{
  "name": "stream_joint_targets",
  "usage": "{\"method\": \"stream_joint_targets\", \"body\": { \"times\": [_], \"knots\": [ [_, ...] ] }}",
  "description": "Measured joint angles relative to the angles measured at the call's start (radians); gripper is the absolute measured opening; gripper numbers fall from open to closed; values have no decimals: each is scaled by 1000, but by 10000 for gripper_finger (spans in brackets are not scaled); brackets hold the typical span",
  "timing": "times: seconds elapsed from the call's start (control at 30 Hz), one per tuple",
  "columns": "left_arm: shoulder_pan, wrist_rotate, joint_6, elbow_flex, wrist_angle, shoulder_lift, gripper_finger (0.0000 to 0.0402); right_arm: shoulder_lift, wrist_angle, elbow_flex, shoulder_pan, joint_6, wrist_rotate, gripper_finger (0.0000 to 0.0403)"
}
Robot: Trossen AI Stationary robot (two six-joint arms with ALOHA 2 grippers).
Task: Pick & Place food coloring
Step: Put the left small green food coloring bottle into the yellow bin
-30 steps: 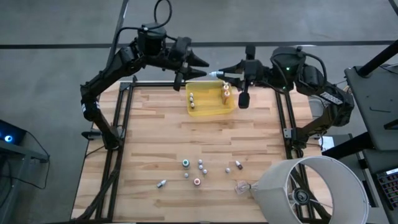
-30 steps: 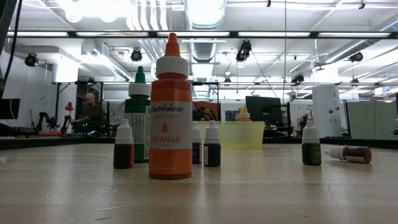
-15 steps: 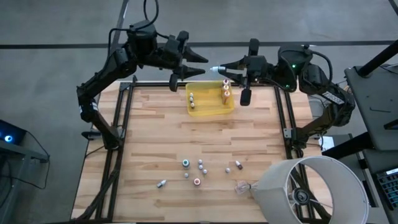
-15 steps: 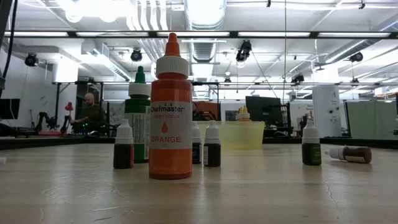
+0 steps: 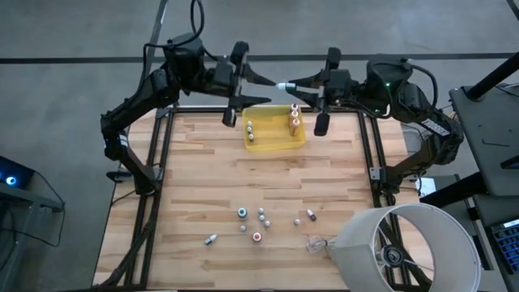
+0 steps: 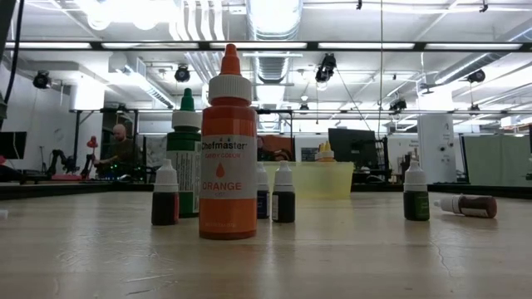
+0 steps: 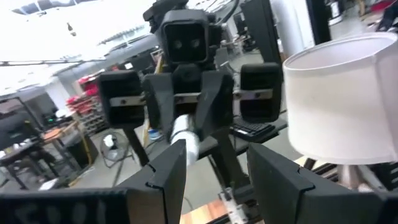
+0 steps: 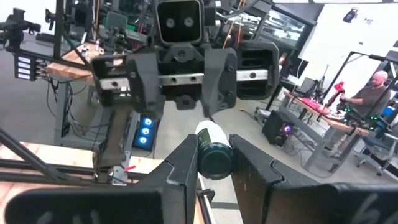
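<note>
Nearest the low camera, an orange bottle stands upright on the tabletop, with a green-capped bottle just behind it and small dark bottles beside. From above, these loose food coloring bottles form a scattered cluster well on the near side of the yellow tray. A white lampshade sits at the near right corner. The tray holds several upright bottles. Above the tray's far edge, the right hand grips a dark, white-capped bottle lying level between its fingers. The left hand faces it, jaws parted, with the bottle's white cap just at its fingertips.
</note>
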Motion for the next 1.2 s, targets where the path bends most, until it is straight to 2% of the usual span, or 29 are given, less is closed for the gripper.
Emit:
{"method": "stream_joint_targets", "body": {
  "times": [0.07,0.23,0.47,1.2],
  "knots": [
    [0,-9,18,0,4,1,142,0,1,1,0,6,-1,70],
    [-9,-118,76,0,10,1,141,0,1,1,0,18,-3,70],
    [-12,-127,83,-33,41,2,131,7,16,1,0,18,-25,70],
    [-25,-145,65,-34,90,8,127,10,15,0,0,18,-26,70]
  ]
}}
